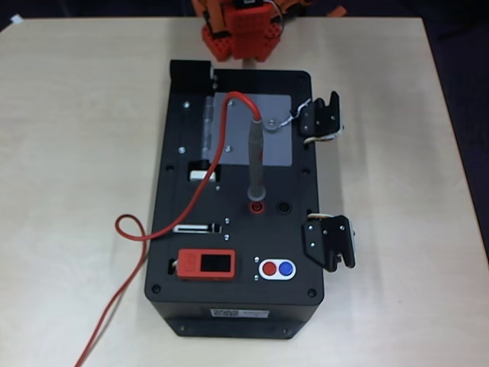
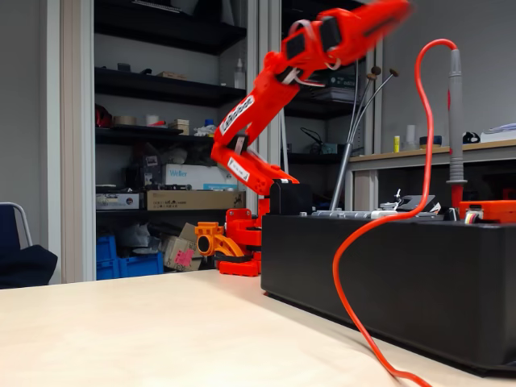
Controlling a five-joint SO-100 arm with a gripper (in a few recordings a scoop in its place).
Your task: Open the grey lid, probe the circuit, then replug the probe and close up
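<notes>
The grey lid (image 1: 279, 145) lies flat and shut on the far part of the black box (image 1: 237, 306), with a small knob (image 1: 269, 122) near its middle. The circuit is hidden under it. The slim grey probe (image 1: 254, 157) stands upright, plugged into the red socket (image 1: 256, 205); in the fixed view the probe (image 2: 456, 121) rises above the box. Its red cable (image 1: 200, 187) arcs from the probe's top, over the box and off to the left onto the table. The orange arm (image 2: 258, 101) reaches up and right, high above the box. My gripper (image 2: 391, 10) is blurred at the top edge.
An orange display module (image 1: 206, 265) and a red-and-blue button pair (image 1: 276, 268) sit at the box's near end. A black socket (image 1: 284, 207) is beside the red one. Two black latches (image 1: 321, 118) (image 1: 330, 241) stick out on the box's right side. Bare table (image 1: 69, 153) surrounds the box.
</notes>
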